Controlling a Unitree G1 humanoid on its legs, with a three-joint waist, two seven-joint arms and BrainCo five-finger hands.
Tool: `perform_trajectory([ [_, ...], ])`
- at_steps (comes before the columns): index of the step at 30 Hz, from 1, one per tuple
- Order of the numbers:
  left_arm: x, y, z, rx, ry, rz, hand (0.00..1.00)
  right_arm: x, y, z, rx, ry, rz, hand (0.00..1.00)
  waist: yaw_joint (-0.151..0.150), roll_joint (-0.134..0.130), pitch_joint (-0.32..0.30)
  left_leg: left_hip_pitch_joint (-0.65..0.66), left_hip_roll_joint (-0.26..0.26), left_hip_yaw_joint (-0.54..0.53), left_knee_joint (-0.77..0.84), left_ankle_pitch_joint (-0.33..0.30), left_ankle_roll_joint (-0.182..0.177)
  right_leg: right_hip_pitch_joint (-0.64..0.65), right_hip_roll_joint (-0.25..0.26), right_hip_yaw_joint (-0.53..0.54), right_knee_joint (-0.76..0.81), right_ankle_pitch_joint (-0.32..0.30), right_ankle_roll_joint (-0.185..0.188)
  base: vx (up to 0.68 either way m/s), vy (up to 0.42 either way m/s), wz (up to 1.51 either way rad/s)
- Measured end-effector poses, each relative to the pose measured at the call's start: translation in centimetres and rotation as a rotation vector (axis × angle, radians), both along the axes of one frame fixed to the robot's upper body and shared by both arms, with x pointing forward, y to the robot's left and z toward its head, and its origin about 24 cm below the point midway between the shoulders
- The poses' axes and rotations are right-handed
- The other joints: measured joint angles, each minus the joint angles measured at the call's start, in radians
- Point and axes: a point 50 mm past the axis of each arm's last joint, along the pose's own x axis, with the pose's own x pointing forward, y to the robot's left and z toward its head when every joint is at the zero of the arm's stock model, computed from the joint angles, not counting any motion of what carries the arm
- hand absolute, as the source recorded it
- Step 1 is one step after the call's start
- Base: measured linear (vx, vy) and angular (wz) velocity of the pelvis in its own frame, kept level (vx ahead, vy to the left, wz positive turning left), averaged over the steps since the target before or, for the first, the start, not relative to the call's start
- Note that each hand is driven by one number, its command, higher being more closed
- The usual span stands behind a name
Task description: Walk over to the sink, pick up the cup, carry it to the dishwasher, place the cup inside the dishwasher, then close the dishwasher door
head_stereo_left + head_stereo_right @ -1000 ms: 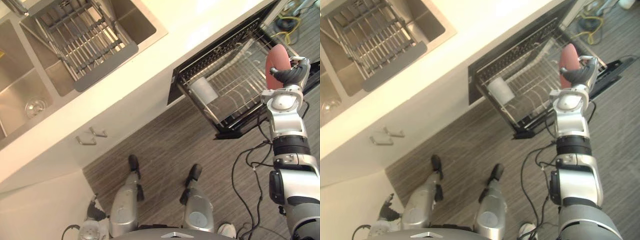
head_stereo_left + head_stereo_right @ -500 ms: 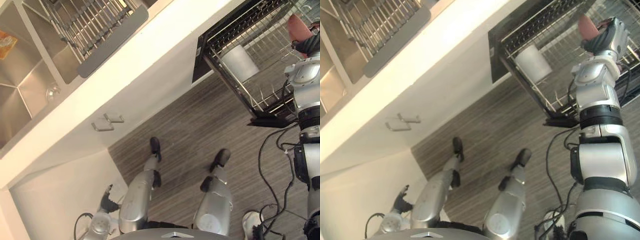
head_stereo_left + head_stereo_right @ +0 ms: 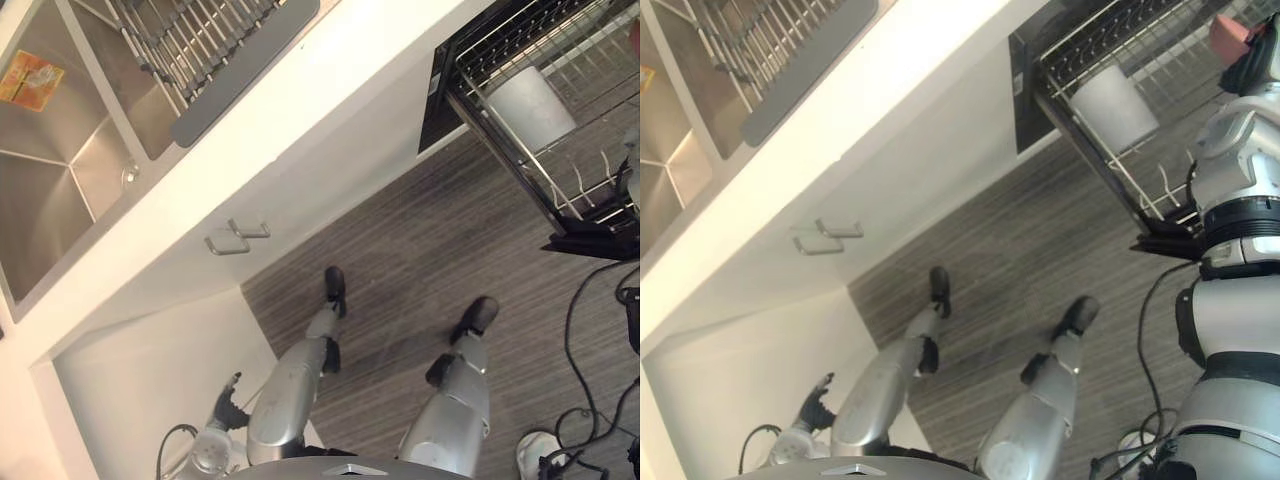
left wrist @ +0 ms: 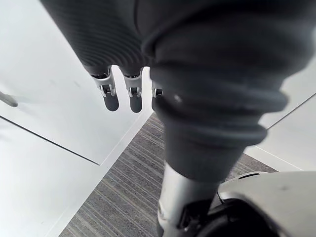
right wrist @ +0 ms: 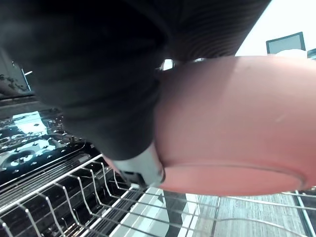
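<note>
A pink dish (image 5: 232, 123) is in my right hand (image 3: 1260, 62), whose fingers are curled round it. The dish (image 3: 1228, 36) hangs above the pulled-out wire rack (image 3: 1095, 160) of the open dishwasher. Rack wires (image 5: 74, 197) show just under the dish in the right wrist view. A white cup (image 3: 530, 105) lies on its side in the rack's near corner. My left hand (image 3: 818, 402) hangs low beside the white cabinet, its fingers (image 4: 111, 96) straight and holding nothing.
The steel sink (image 3: 60, 190) with a grey drying rack (image 3: 215, 45) across it lies to the left, set in a white counter. Two cabinet handles (image 3: 236, 238) stick out below it. The black dishwasher door (image 3: 1170, 245) lies open over the wood-look floor.
The whole picture has shifted up and to the right as the camera moved. My right hand keeps the pink dish above the rack. The left hand still hangs idle.
</note>
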Motion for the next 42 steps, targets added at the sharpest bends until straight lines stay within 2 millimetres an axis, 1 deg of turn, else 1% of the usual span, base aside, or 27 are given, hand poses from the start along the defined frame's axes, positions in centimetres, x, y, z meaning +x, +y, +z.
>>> perform_trajectory([
  [2,0.3,-0.2,0.1,-0.002,-0.007,-0.013,0.00,-0.1,-0.2,0.0,-0.016,0.020,-0.010,0.00,0.015,0.006,-0.004,-0.001,-0.005,-0.003,0.000,-0.001,-0.001,-0.008,-0.006,0.005,0.008,-0.004,0.003,0.00,0.000,0.00],
  [3,0.3,-0.2,0.1,-0.002,-0.007,-0.017,0.00,-0.2,-0.3,0.0,-0.016,0.021,-0.010,0.00,0.017,0.006,-0.005,-0.001,-0.006,-0.004,0.001,0.000,-0.001,-0.009,-0.007,0.005,0.009,-0.004,0.004,0.00,0.000,0.00],
  [5,0.3,-0.3,0.1,-0.002,-0.009,-0.021,0.00,-0.3,-0.5,0.0,0.006,0.021,-0.004,0.00,0.018,0.007,-0.005,-0.001,-0.012,-0.012,0.005,-0.001,-0.001,-0.009,-0.012,0.006,0.010,-0.006,0.006,0.02,-0.002,0.02],
  [6,0.4,-0.3,0.2,-0.001,-0.014,-0.033,0.00,-0.4,-0.8,0.0,0.044,0.026,0.004,0.00,0.018,0.008,-0.006,-0.001,-0.018,-0.029,0.005,0.001,0.001,-0.009,-0.017,0.006,0.010,-0.006,0.007,0.02,-0.002,0.04],
  [9,0.5,-0.3,0.3,-0.003,-0.021,-0.043,0.00,-0.5,-1.0,0.1,0.090,0.012,0.019,0.00,0.017,0.009,-0.006,0.001,-0.023,-0.031,0.006,0.001,0.002,-0.005,-0.020,0.003,0.010,-0.007,0.008,0.01,0.000,0.03],
  [13,0.8,-0.5,0.6,-0.020,-0.032,-0.056,0.00,-0.3,-0.8,-0.3,0.178,0.014,0.108,0.00,0.013,0.009,-0.007,0.029,-0.025,-0.034,0.005,-0.003,0.001,0.024,-0.022,0.001,0.010,-0.013,0.011,0.00,0.000,0.00],
  [15,0.7,-0.5,0.6,-0.021,-0.030,-0.055,0.00,-0.3,-0.9,-0.7,0.252,-0.011,0.163,0.00,0.011,0.010,-0.007,0.044,-0.024,-0.036,0.005,-0.009,0.000,0.039,-0.022,0.000,0.012,-0.017,0.012,0.00,0.000,0.00],
  [16,0.6,-0.6,0.5,-0.021,-0.023,-0.053,0.00,-0.4,-1.2,-1.1,0.331,-0.029,0.191,0.00,0.008,0.010,-0.007,0.056,-0.024,-0.036,0.002,-0.017,-0.001,0.050,-0.022,0.000,0.013,-0.020,0.013,0.00,0.000,0.00],
  [17,0.5,-0.6,0.6,-0.023,-0.023,-0.051,0.00,-0.5,-1.4,-1.2,0.370,-0.045,0.206,0.00,0.006,0.010,-0.007,0.059,-0.024,-0.036,0.000,-0.019,-0.002,0.053,-0.022,-0.001,0.013,-0.021,0.013,0.00,0.000,0.00],
  [19,-0.2,-0.7,0.4,-0.030,-0.006,-0.038,0.00,-0.5,-1.4,-1.6,0.528,-0.103,0.288,0.00,-0.012,0.008,-0.006,0.076,-0.024,-0.037,0.000,-0.021,-0.002,0.073,-0.022,-0.003,0.010,-0.023,0.014,0.04,-0.010,0.01],
  [21,-0.5,-0.7,0.3,-0.033,0.006,-0.018,0.00,0.0,-0.9,-2.2,0.621,-0.099,0.366,0.00,-0.025,0.007,-0.006,0.097,-0.023,-0.035,0.000,-0.025,-0.005,0.095,-0.022,-0.003,0.008,-0.027,0.016,0.05,-0.018,-0.03],
  [23,-0.8,-0.6,0.2,-0.035,0.026,0.003,0.00,0.8,0.3,-3.3,0.757,-0.045,0.516,0.00,-0.045,0.003,-0.003,0.125,-0.017,-0.033,0.000,-0.028,-0.004,0.120,-0.018,-0.002,0.009,-0.034,0.017,0.06,-0.040,-0.06],
  [25,-0.9,-0.4,0.1,-0.038,0.035,0.013,0.00,1.2,1.1,-3.7,0.824,-0.028,0.602,0.00,-0.053,-0.001,0.000,0.135,-0.010,-0.031,-0.001,-0.029,-0.003,0.130,-0.011,-0.002,0.007,-0.036,0.015,0.04,-0.047,-0.06],
  [26,-0.9,-0.4,0.1,-0.043,0.039,0.024,0.00,1.3,1.3,-3.9,0.900,-0.066,0.657,0.00,-0.061,-0.008,0.006,0.148,-0.006,-0.029,-0.001,-0.029,-0.003,0.143,-0.007,-0.003,0.004,-0.036,0.014,0.04,-0.046,-0.03],
  [28,-1.0,0.1,0.2,-0.040,0.038,0.049,0.00,1.4,1.8,-4.2,0.993,-0.150,0.746,0.00,-0.073,-0.024,0.018,0.178,0.002,-0.026,-0.001,-0.035,-0.010,0.175,0.001,-0.003,-0.003,-0.036,0.014,0.04,-0.044,-0.07],
  [29,-1.0,0.2,0.2,-0.037,0.036,0.054,0.00,1.3,2.1,-4.3,1.004,-0.178,0.776,0.00,-0.076,-0.030,0.022,0.189,0.006,-0.025,-0.001,-0.037,-0.012,0.187,0.006,-0.003,-0.006,-0.036,0.014,0.02,-0.054,-0.11],
  [31,-1.1,1.0,0.4,-0.028,0.024,0.091,0.00,0.8,3.0,-3.9,1.011,-0.313,0.869,0.00,-0.098,-0.067,0.049,0.221,0.024,-0.024,-0.001,-0.042,-0.018,0.220,0.025,-0.005,-0.010,-0.038,0.011,0.00,-0.056,-0.09],
  [32,-1.1,1.3,0.4,-0.026,0.022,0.102,0.00,0.6,3.0,-3.8,1.009,-0.349,0.872,0.00,-0.102,-0.075,0.055,0.227,0.028,-0.023,-0.001,-0.043,-0.019,0.226,0.030,-0.005,-0.011,-0.041,0.006,-0.02,-0.065,-0.06],
  [33,-1.1,1.7,0.5,-0.020,0.020,0.125,0.00,-0.2,2.5,-3.7,0.996,-0.425,0.849,0.00,-0.109,-0.087,0.063,0.240,0.039,-0.020,-0.001,-0.048,-0.026,0.244,0.041,-0.007,-0.018,-0.046,0.000,-0.02,-0.049,-0.02],
  [35,-1.1,1.9,0.4,-0.016,0.023,0.138,0.00,-0.8,1.6,-4.2,1.008,-0.497,0.797,0.00,-0.117,-0.098,0.063,0.253,0.047,-0.013,-0.001,-0.051,-0.030,0.259,0.051,-0.006,-0.029,-0.047,0.000,0.00,-0.041,-0.05],
  [36,-1.2,2.2,0.4,-0.012,0.026,0.152,0.00,-1.3,0.8,-4.9,1.034,-0.554,0.746,0.00,-0.123,-0.109,0.063,0.264,0.054,-0.007,-0.001,-0.054,-0.034,0.272,0.059,-0.004,-0.037,-0.046,0.000,0.02,-0.044,-0.11],
  [37,-1.4,2.4,0.4,-0.007,0.031,0.165,0.00,-2.0,-0.3,-6.1,1.061,-0.598,0.681,0.00,-0.131,-0.120,0.060,0.279,0.061,-0.006,-0.001,-0.055,-0.036,0.289,0.068,-0.005,-0.046,-0.044,-0.002,0.04,-0.049,-0.13],
  [39,-1.7,2.8,0.2,0.004,0.048,0.185,0.00,-3.0,-1.7,-7.9,1.092,-0.640,0.586,0.00,-0.141,-0.139,0.050,0.296,0.069,-0.002,-0.001,-0.058,-0.039,0.309,0.077,-0.005,-0.056,-0.041,0.002,0.04,-0.045,-0.08],
  [40,-2.1,3.2,0.1,0.014,0.066,0.202,0.00,-3.9,-2.7,-9.4,1.109,-0.666,0.507,0.00,-0.151,-0.153,0.033,0.304,0.076,-0.002,-0.001,-0.059,-0.041,0.323,0.085,-0.008,-0.067,-0.039,0.002,0.05,-0.034,-0.05],
  [42,-3.1,3.7,-0.2,0.031,0.098,0.222,0.00,-5.1,-4.0,-11.0,1.141,-0.715,0.423,0.00,-0.168,-0.175,-0.002,0.305,0.079,-0.004,-0.001,-0.059,-0.043,0.326,0.092,-0.015,-0.069,-0.038,0.000,0.08,-0.018,0.00],
])
